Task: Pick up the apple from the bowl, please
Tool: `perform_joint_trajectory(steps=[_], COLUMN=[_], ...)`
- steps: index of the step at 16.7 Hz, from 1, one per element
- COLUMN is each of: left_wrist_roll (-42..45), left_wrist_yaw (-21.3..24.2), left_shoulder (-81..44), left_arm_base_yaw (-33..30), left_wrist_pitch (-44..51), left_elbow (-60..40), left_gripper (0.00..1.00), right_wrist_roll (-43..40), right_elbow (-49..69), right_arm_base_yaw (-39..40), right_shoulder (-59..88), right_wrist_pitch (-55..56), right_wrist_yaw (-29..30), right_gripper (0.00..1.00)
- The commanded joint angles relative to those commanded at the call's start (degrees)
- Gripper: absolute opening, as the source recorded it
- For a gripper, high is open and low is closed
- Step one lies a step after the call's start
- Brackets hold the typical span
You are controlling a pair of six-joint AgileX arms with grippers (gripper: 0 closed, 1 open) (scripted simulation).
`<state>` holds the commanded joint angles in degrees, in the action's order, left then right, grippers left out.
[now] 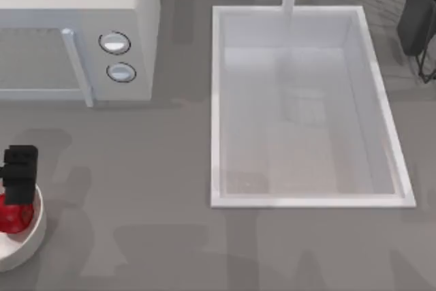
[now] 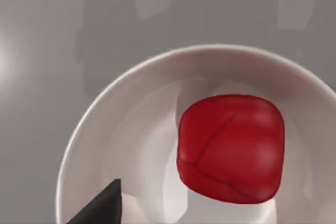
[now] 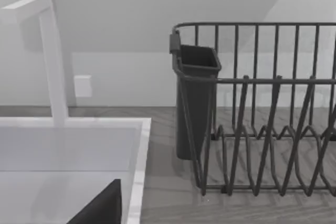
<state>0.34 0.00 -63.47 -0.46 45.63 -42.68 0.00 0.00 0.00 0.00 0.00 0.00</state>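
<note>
Down at lower left, left hand (image 1: 16,199) hovers, its opening unclear, over glossy red apple (image 2: 230,148) in off-white round bowl (image 2: 94,124); likely slippery, so grip its widest sides.

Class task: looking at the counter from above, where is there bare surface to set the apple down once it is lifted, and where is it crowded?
Bare counter runs between the bowl at the left edge and the sink, in front of the microwave. Another bare strip lies along the sink's front. It is crowded at the bowl, where the left gripper hangs over the apple, and around the dish rack at far right.
</note>
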Motion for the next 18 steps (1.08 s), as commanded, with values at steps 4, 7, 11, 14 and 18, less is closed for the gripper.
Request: perform_joint_trajectory(steps=[4,7,11,14,18], left_wrist_roll=[0.1,0.1,0.1,0.1,0.2], left_wrist_yaw=[0.0,0.0,0.0,0.0,0.0], left_shoulder=[-15.8,-21.7,-22.6,-22.5,-25.7], left_arm_base_yaw=[-0.1,-0.2,-0.2,-0.1,0.0], left_wrist_pitch=[10.7,15.0,15.6,15.3,8.6], left_elbow=[-10.0,-14.0,-14.6,-14.3,-10.4], left_gripper=[1.0,1.0,1.0,1.0,1.0], right_wrist_roll=[0.0,0.0,0.0,0.0,0.0], right_elbow=[0.0,0.0,0.0,0.0,0.0], right_arm_base_yaw=[0.0,0.0,0.0,0.0,0.0], right_shoulder=[0.0,0.0,0.0,0.0,0.0], right_wrist_pitch=[0.0,0.0,0.0,0.0,0.0], right_wrist_yaw=[0.0,0.0,0.0,0.0,0.0], right_gripper=[1.0,1.0,1.0,1.0,1.0])
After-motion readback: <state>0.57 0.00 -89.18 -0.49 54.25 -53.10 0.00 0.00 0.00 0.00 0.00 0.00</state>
